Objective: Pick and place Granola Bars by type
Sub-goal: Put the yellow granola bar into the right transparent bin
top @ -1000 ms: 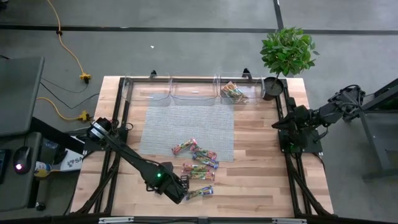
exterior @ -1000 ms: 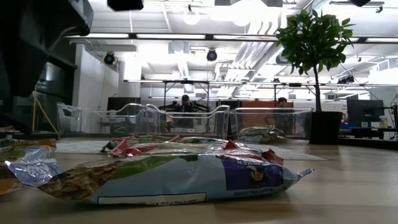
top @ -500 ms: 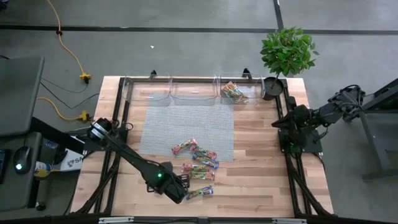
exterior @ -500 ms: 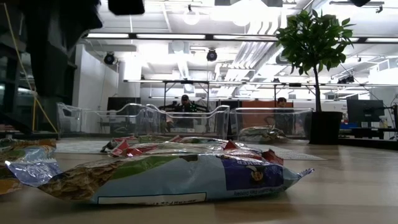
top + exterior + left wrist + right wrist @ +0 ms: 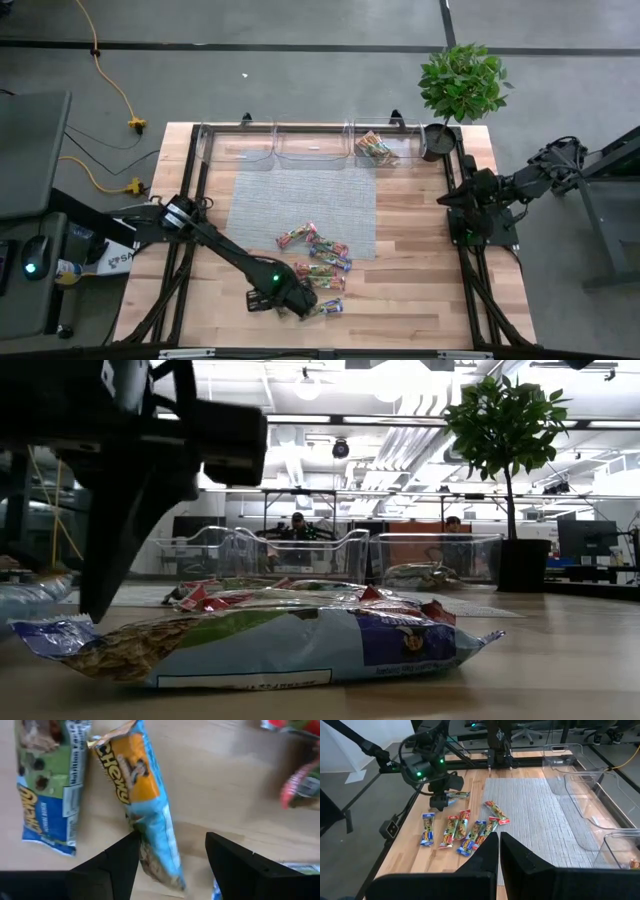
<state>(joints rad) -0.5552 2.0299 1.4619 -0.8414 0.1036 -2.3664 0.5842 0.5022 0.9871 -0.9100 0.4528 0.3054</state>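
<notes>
- Fingers (image 5: 117, 862) of the left gripper (image 5: 170, 857) stand spread apart, one on each side of a blue-and-orange chewy granola bar (image 5: 142, 805) lying flat on the wooden table (image 5: 215, 785); one finger's inner edge is right at the wrapper, the other stands clear of it.
- Just beside that bar lies a green-and-blue bar (image 5: 47, 782), flat and not between the fingers.
- From above, the left gripper (image 5: 300, 300) is low over the table's near edge, at the near end of the loose cluster of granola bars (image 5: 318, 260), which lie partly on the grey woven mat (image 5: 300, 195) and partly on bare wood.
- One clear bin (image 5: 378, 148) at the far edge, the one nearest the potted plant (image 5: 460, 85), holds a few bars; two other clear bins (image 5: 275, 148) stand beside it.
- Pressed together, the right gripper's fingers (image 5: 485, 857) hold nothing; the right gripper (image 5: 447, 200) waits at the table's right edge, well apart from the bars.
- Two people sit in the room beyond the table, seen in the low view.
</notes>
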